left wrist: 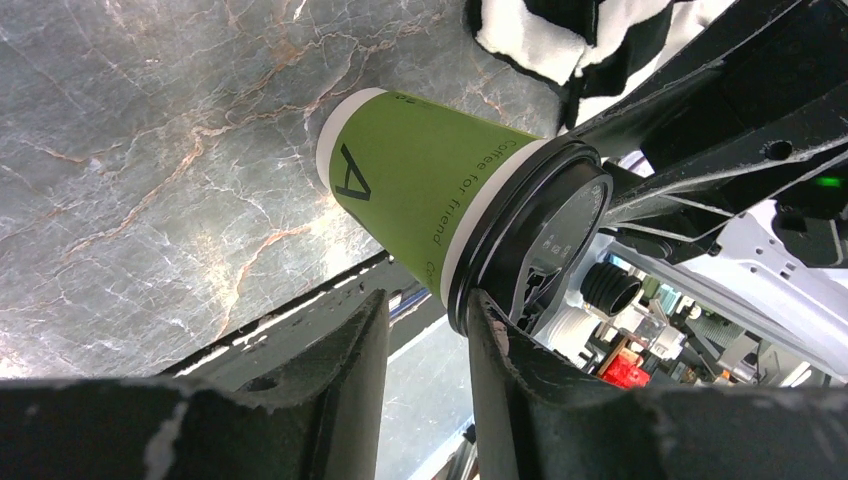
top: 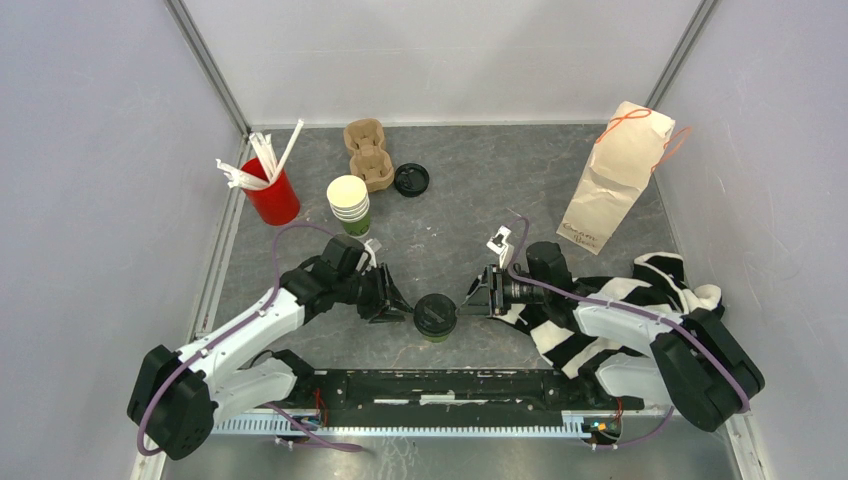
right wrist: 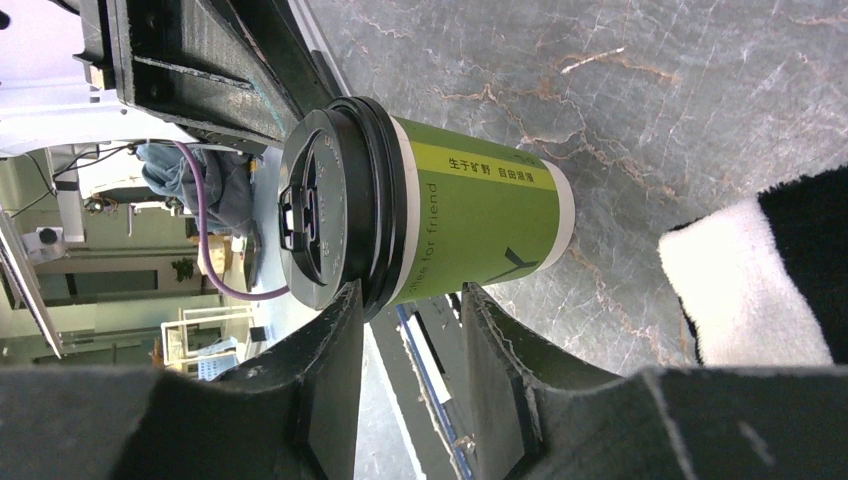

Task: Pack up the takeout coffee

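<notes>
Fingers [left wrist: 340, 370] of the left gripper [left wrist: 428, 312] apart, clamped on nothing, one tip right up against the rim of the black lid [left wrist: 550, 225] on the green cup [left wrist: 420, 190]. Fingers [right wrist: 320, 380] of the right gripper [right wrist: 410, 305] apart as well, gripping nothing, one tip by the lid rim and one by the green side. Hard to tell if really touching.

Upright green cup with its lid on top, on the grey table [top: 480, 210], well in front of the brown cup carrier [top: 367, 152], toward the arm bases and a little to its right. Both grippers also well in front of the carrier, one on each side of the cup.

Just in front of the carrier, a stack of open green cups [top: 348, 205], cream on top. Just right of the carrier, a loose black lid [top: 411, 179]. Just left of the carrier, a red cup [top: 272, 195] with white straws [top: 262, 160]. Far off to the carrier's right, a paper bag [top: 612, 180]. Farther right and nearer the bases, a stripy black and white cloth [top: 660, 285] under the right arm.
</notes>
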`<state>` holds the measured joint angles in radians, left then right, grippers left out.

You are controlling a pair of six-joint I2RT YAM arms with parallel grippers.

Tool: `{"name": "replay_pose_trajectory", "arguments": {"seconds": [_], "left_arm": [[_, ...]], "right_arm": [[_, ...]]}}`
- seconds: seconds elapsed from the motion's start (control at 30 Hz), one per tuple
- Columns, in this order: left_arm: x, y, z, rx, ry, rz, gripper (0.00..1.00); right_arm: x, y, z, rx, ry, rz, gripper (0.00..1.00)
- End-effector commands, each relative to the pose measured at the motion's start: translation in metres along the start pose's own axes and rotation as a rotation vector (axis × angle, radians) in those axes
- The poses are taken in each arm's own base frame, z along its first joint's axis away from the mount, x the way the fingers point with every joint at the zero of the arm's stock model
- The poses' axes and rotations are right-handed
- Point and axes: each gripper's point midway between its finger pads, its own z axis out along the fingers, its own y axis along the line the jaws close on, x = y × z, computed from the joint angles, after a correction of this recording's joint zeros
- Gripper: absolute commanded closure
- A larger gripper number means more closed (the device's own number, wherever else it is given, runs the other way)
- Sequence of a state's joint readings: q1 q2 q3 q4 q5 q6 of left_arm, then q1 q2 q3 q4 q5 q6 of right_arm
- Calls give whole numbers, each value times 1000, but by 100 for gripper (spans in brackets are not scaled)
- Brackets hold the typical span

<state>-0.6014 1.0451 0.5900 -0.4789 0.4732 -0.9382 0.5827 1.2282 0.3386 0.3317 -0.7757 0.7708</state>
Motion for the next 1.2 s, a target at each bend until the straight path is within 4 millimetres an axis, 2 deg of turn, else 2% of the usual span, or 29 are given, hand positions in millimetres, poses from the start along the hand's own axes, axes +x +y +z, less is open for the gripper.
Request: {"name": "replay_pose_trajectory", "arguments": {"seconds": [0.0,0.07,0.13,0.27,0.37,0.43,0.53,0.73,0.9,1.03,1.17], "left_arm": [[30,92,8,-321,50,-80,61],[28,88,7,-311,47,-68,60],[22,78,6,-285,36,-51,60],[1,40,-4,-200,-26,6,57],[-17,11,-15,-164,-74,61,52],[-24,1,-21,-161,-84,92,49],[-32,-12,-28,-156,-96,127,45],[-37,-30,-43,-131,-121,162,32],[-41,-36,-51,-123,-154,177,18],[-49,-48,-57,-97,-201,171,14],[-65,-60,-75,-93,-315,169,12]], "right_arm": [[90,-94,-17,320,179,118,59],[79,-80,-14,280,163,101,59],[50,-56,-10,232,115,49,58],[6,-7,-9,144,85,-39,56],[-16,20,-13,103,54,-82,52],[-21,30,-16,86,42,-93,49],[-21,32,-18,83,44,-111,44],[-16,18,-27,182,75,-153,40],[-9,6,-48,305,124,-232,34],[-1,6,-60,328,134,-266,30],[2,7,-67,336,116,-290,27]]}}
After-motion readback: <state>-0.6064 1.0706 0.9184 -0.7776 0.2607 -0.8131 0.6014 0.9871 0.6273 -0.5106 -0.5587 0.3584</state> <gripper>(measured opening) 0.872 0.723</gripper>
